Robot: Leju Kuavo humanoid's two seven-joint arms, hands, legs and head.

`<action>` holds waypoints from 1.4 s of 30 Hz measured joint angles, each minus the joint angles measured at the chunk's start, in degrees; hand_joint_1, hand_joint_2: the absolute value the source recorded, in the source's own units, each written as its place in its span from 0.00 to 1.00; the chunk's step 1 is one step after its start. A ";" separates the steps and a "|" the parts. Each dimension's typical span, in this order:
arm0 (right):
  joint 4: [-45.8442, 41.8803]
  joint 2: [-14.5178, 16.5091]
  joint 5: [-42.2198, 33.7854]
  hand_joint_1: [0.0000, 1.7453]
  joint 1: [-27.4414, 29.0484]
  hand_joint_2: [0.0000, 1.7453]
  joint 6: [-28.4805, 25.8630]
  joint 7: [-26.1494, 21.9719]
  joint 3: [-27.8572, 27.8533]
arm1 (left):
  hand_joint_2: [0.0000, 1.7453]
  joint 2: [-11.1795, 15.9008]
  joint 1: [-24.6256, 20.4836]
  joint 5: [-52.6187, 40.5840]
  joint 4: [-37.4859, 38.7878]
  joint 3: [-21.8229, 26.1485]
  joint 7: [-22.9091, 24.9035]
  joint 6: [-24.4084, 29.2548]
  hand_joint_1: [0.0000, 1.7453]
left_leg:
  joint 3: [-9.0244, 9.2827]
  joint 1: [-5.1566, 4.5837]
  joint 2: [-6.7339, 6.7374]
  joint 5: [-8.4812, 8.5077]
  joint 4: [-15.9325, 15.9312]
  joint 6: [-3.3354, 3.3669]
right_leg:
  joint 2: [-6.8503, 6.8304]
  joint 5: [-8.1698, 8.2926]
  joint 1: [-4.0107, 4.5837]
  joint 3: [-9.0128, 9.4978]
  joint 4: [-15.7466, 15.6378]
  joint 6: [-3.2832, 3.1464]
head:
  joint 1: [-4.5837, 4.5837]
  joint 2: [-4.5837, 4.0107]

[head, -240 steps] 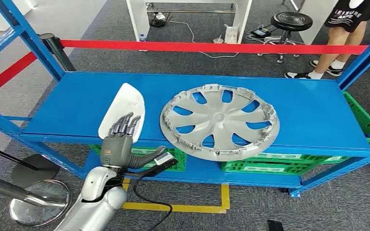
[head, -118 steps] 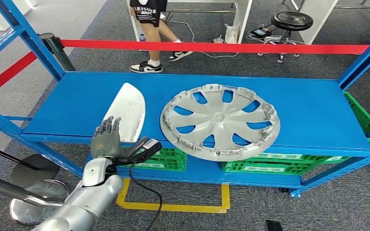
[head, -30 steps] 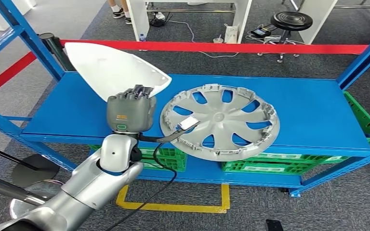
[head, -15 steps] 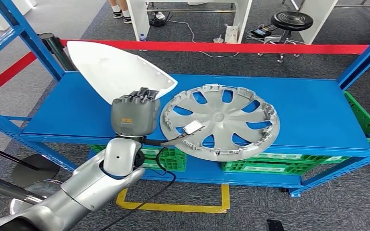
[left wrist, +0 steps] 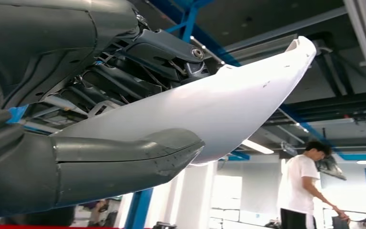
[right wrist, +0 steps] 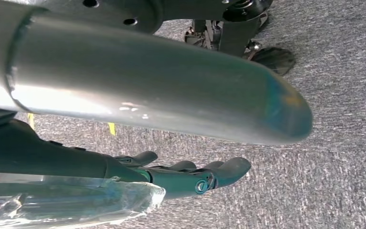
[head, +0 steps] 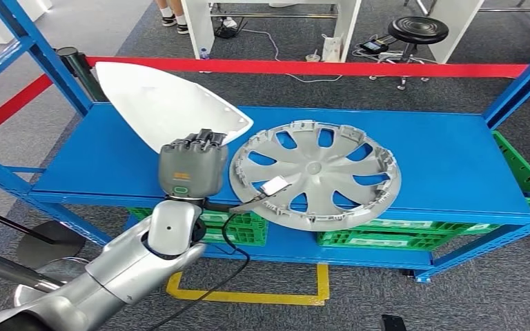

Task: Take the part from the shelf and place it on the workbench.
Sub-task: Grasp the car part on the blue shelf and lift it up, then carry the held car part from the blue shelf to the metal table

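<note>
Part (head: 165,103) held by the left hand (head: 192,167), fingers (head: 203,140) apparently clamping its near edge, long axis running up-left beyond them

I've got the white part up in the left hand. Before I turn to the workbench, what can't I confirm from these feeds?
- Grip on the white part: head view, the left hand shows its back and covers the contact.
- Workbench: outside every frame.
- Right hand: right wrist view, partly behind its own thumb.
- Lower-shelf crates: head view, under the blue shelf.
</note>
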 joint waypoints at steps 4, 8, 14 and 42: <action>0.00 0.01 0.01 0.00 0.00 0.00 0.01 -0.02 -0.23 | 1.00 0.50 -0.42 0.00 -0.05 -1.06 0.22 -0.04 1.00 | 0.00 0.00 0.00 0.00 0.00 0.00 | 0.01 0.00 0.00 0.00 0.00 0.00 | 0.00 0.00; 0.00 0.02 0.04 0.00 0.00 0.00 0.02 -0.02 -0.45 | 1.00 0.89 -0.78 0.00 -0.16 -1.87 1.14 -0.05 1.00 | 0.00 0.00 0.00 0.00 0.00 0.00 | 0.00 0.00 0.00 0.00 0.00 0.00 | 0.01 0.00; 0.00 0.02 0.18 0.00 -0.01 0.00 0.14 -0.08 -0.54 | 1.00 1.45 -1.69 0.00 -0.19 -3.76 2.62 -0.20 1.00 | 0.00 0.00 0.00 0.00 0.00 0.00 | 0.00 0.00 0.00 0.00 0.00 0.00 | 0.00 0.00; 0.04 0.53 1.09 0.00 -0.04 0.00 0.16 -0.03 -2.02 | 1.00 1.79 0.60 0.00 0.01 -1.44 -1.07 -0.46 1.00 | -0.06 -0.17 0.19 1.03 -0.58 1.50 | 0.00 0.22 -0.45 -0.31 -0.23 1.28 | 0.01 0.00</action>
